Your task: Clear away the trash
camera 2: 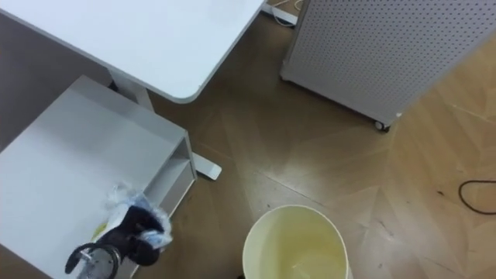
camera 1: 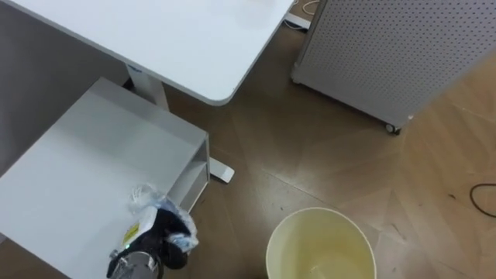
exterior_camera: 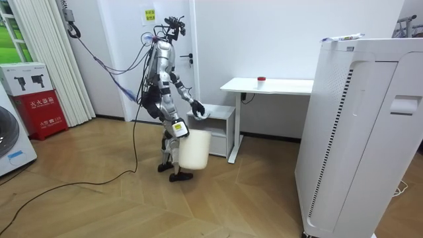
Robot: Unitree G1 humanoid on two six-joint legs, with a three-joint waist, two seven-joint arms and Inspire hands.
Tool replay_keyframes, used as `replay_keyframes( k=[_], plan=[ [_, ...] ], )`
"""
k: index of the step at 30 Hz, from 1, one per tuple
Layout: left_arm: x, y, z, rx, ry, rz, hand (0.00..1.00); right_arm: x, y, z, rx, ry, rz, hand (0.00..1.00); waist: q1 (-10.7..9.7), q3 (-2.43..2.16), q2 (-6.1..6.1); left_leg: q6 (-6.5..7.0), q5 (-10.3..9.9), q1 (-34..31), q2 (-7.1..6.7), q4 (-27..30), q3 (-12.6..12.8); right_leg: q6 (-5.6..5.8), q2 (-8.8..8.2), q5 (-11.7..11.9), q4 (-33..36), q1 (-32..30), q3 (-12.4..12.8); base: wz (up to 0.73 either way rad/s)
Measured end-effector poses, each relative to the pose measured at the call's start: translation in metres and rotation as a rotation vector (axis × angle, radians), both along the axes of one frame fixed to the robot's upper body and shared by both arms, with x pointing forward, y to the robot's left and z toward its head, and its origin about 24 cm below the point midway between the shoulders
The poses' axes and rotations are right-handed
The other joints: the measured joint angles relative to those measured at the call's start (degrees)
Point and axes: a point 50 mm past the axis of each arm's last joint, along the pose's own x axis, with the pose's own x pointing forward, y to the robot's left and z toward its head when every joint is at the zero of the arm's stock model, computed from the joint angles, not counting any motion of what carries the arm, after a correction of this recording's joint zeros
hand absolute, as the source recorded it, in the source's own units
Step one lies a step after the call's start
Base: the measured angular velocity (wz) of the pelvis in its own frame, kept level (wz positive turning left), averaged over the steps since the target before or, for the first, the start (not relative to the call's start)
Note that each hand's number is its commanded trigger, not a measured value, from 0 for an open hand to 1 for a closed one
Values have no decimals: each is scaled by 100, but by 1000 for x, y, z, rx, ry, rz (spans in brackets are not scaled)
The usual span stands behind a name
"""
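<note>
Nearest to the robot, a pale yellow bin (camera 1: 318, 242) shows at the bottom edge of the eye views, with its open mouth turned up. In the room view the right hand (exterior_camera: 177, 128) is at the rim of this bin, on the robot's near side. I cannot tell how its fingers are set.

To the left of the bin, the left hand (camera 1: 166, 230) is over the near right part of a low white cabinet (camera 1: 93, 155). Its dark fingers are clenched around the garbage, a crumpled clear plastic wrapper (camera 1: 144, 198) with a bit of blue in it. The wrapper stands out above the fingers. If it touches the cabinet top, I cannot tell.

The robot stands on the wooden floor (camera 1: 310, 163) just beside the cabinet.

Farther, behind the cabinet, there is a white table (camera 1: 170, 39); its rounded corner reaches over the cabinet's far edge. In the room view a small red thing (exterior_camera: 262, 80) lies on the table.

Far to the right stands a white perforated unit (camera 1: 387, 54) on small wheels, well apart from the bin.
</note>
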Motion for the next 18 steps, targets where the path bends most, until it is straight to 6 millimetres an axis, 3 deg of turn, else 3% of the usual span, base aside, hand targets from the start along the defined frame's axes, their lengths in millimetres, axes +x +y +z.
replay_keyframes(
  k=[4, 9, 14, 18],
  plan=[
    [-8, -46, 1, -154, -10, -128, 100, 14, 24, 4, 27, -52, 79, 100, 111, -6, -9, -7, 8, 36, -10, -36, 2, -7, -13, -6, 0, 22, -14, 1],
    [-24, -83, -6, -221, 74, -295, 100, 25, 49, 7, 50, -75, 243, 100, 118, -16, -27, -10, 10, 37, -11, -42, 10, -11, -10, -15, 11, 11, -8, 0],
    [-32, -100, -9, -248, 118, -387, 100, 21, 61, 4, 88, -62, 280, 100, 94, -37, -68, -10, 9, 62, -8, -42, 65, -10, -13, -14, 24, 10, 23, -4],
    [-41, -101, -16, -262, 153, -412, 100, 14, 62, 0, 99, -50, 280, 100, 99, -95, -161, -10, 10, 76, -6, -58, 76, -13, -13, -13, -7, 8, 9, -1]
  ],
)
